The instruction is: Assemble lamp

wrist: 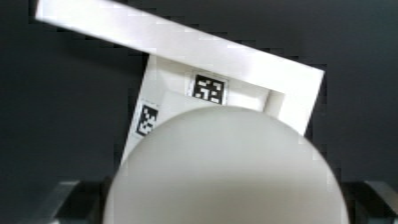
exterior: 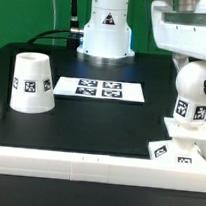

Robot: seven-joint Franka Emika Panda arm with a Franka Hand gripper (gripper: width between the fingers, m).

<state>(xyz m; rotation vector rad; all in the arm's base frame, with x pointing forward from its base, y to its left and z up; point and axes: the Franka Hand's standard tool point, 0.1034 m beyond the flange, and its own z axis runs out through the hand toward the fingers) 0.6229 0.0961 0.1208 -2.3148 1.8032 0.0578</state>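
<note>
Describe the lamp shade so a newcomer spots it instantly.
On the black table, find the flat white marker board in front of the robot's pedestal. To the exterior view's left of it stands the white tapered plastic shade, wide end down, alone. Unlike the round white bulb on the exterior view's right, it's a tall truncated cone.

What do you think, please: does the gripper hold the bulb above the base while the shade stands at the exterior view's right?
Not quite: the exterior view shows the shade at its left; the gripper holds the bulb above the base.
</note>
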